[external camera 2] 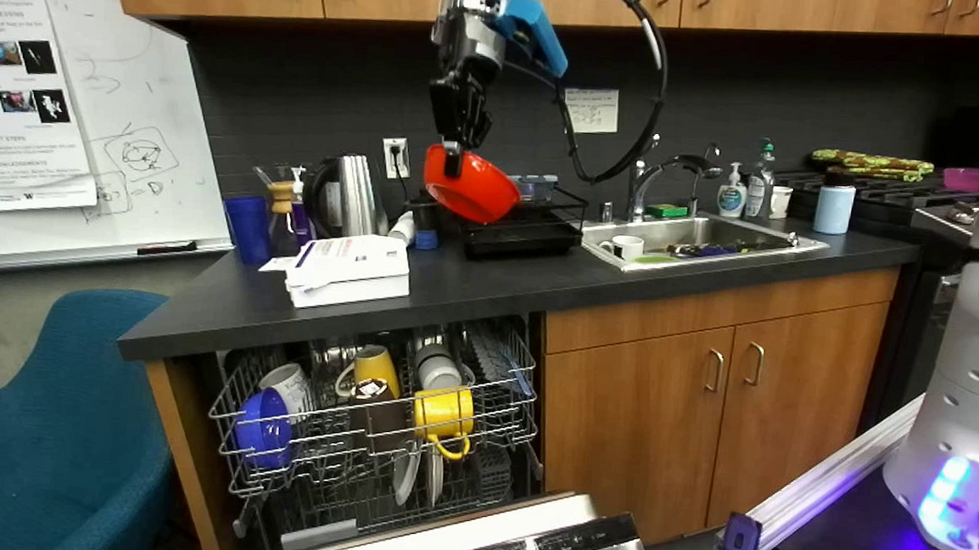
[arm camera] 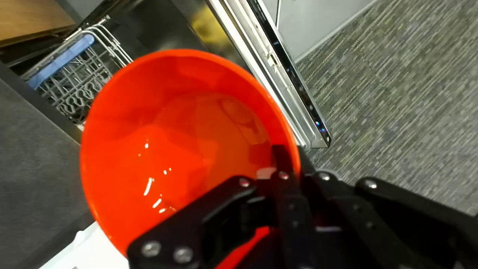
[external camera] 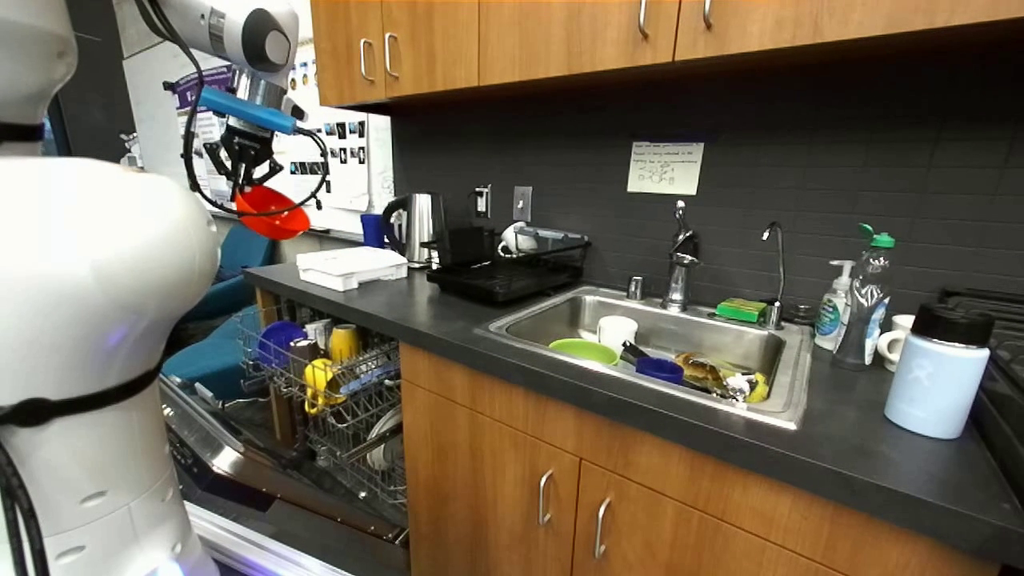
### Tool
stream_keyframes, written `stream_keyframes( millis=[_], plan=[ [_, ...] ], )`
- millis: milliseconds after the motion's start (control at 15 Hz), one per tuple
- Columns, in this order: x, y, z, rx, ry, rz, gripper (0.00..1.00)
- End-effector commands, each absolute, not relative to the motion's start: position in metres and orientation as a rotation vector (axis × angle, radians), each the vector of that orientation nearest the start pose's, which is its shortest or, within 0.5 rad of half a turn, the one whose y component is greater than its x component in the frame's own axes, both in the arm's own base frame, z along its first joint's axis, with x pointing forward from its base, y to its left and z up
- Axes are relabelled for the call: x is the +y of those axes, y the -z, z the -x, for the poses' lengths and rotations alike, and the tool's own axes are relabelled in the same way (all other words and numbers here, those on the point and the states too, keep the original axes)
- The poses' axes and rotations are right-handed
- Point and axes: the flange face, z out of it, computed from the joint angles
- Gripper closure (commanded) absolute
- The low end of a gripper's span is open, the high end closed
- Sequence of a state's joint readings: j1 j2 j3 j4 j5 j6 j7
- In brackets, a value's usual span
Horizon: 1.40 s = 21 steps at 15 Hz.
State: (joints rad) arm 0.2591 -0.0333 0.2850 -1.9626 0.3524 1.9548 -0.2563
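Red, glossy bowl (arm camera: 179,142) looks light, stiff and slippery; its rim suits gripping, and the gripper (arm camera: 293,160) is clamped there, left in exterior view 1 and near the middle in exterior view 2.

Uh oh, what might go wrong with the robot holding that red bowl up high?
First, the black two-fingered pincer grips the shiny round red bowl just by its rim, so the bowl might twist or slip. Second, if it fell, it might hit a bright yellow mug in the pulled-out metal wire rack lower down. Third, a swing might bump the flat white box on the dark grey countertop.
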Motion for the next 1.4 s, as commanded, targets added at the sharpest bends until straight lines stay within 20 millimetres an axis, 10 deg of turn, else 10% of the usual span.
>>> stream_keyframes(
  millis=[0,667,933,1333],
  plan=[
    [0.334,-0.487,-0.447,-0.768,0.022,2.672,0.99],
    [0.546,-0.391,-0.299,-0.673,0.016,2.661,0.99],
    [0.583,-0.376,-0.284,-0.623,0.057,2.697,0.99],
    [0.602,-0.361,-0.319,-0.459,0.111,2.750,0.99]
  ],
)
